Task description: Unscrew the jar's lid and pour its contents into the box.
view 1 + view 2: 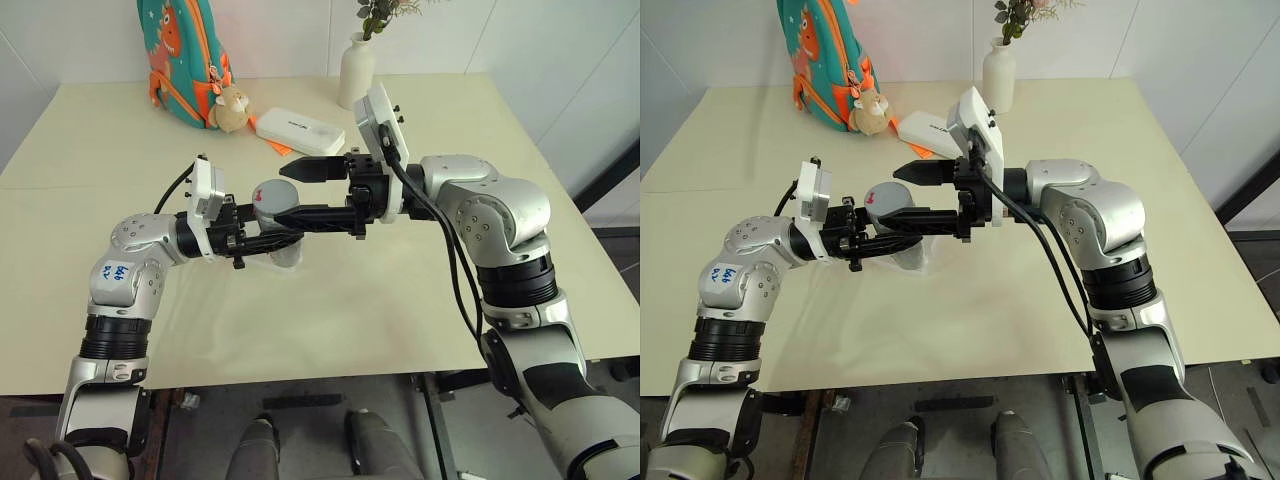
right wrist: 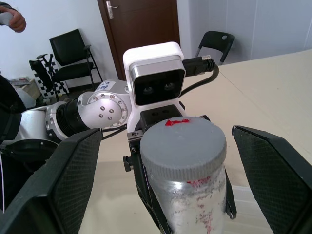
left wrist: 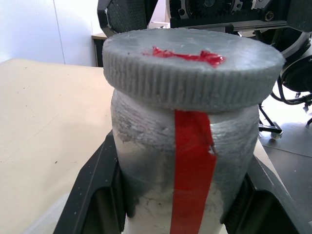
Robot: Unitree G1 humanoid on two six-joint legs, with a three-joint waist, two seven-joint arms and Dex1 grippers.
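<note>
From where I sit, the task has barely begun. Nearest me, my left pincer (image 1: 262,238) is clenched around the body of the jar (image 3: 185,161), holding it upright above the table (image 1: 420,300); in the left wrist view its two fingers (image 3: 92,195) press the jar's sides just under the cap. The lid (image 2: 183,146) is on the jar, its ribbed edge sitting flush on the neck, with a red smear on top and a red strip running down the jar's side, so I judge no unscrewing is finished yet.

Just past it, my right pincer (image 1: 298,192) is released, its jaws standing wide on either side of the lid without touching it, as the right wrist view shows. I read this as the moment before gripping the cap, or between turns; I cannot tell which.

Under the jar, a bit of clear plastic (image 1: 285,258) shows on the table, probably the box, though I can't make it out well. The contents are hidden behind the cloudy wall.

Farther back sit a long white case (image 1: 300,131), a white vase (image 1: 356,72) and a colourful backpack (image 1: 185,60).

Left to do: grip the lid, twist it off, then tip the jar over the box.
</note>
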